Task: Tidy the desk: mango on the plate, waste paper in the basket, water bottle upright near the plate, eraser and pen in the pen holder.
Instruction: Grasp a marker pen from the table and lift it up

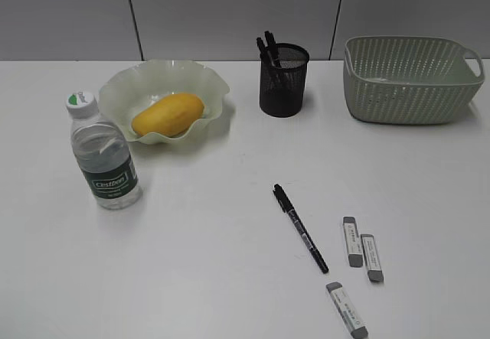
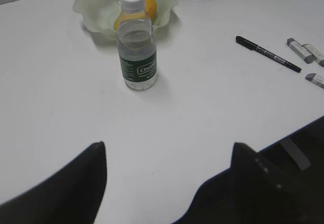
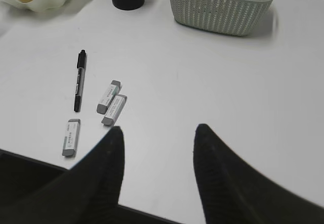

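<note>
Yellow mango half hidden behind bottle; both claws spread, empty

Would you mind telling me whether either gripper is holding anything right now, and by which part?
Nothing is held. The left gripper stands open over bare desk, short of the upright water bottle; the right gripper is open and empty.

Left gripper hangs above the desk with its jaws spread wide, nothing between them. Right gripper hovers too, jaws parted, nothing held. Neither arm shows in the exterior view.
</note>
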Robot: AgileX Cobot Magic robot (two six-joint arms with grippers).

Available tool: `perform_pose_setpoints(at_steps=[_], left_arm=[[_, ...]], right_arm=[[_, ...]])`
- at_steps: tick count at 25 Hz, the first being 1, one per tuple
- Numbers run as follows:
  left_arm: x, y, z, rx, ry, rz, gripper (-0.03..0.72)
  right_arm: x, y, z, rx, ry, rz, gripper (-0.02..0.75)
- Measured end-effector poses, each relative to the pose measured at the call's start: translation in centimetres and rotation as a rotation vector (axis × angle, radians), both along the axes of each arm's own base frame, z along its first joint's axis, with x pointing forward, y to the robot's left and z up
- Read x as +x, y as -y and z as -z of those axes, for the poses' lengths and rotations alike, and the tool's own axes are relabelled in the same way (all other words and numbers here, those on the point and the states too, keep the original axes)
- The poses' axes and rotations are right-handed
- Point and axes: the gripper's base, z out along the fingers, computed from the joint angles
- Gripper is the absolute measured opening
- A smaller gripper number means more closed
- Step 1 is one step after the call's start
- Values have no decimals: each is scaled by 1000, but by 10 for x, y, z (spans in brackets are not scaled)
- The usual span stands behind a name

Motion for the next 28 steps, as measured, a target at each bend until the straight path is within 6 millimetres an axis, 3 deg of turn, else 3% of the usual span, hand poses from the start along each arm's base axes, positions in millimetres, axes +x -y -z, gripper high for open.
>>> perform_pose_setpoints(at_steps=[6,9,13,15,19,20,21,22,28], left_arm=[[-3,-1,0,-16,10,-33,536],[-9,-5,0,-38,46,-135,531],[-19,-7,0,-62,93,-279,529],[-19,-7,0,-61,95,-333,529],[-20,-6,0,-62,97,-373,514],[-20,-6,0,-62,97,-373,506],[-20,-6,0,-62,97,-373,499],[-20,-6,0,-63,96,-373,495],[-20,-6,0,-64,96,-373,480]], right_arm=[[2,-2,0,6,-12,-4,366],[16,-9,-7,-6,-67,-12,366],[67,-32,-13,-60,-177,-19,366],[103,-48,-11,-80,-229,-26,366],[174,-82,8,-142,-392,-43,366],[188,-90,13,-163,-424,-56,366],[188,-90,13,-163,-424,-56,366],[219,-113,27,-207,-491,-92,366],[284,-193,71,-302,-619,-212,366]])
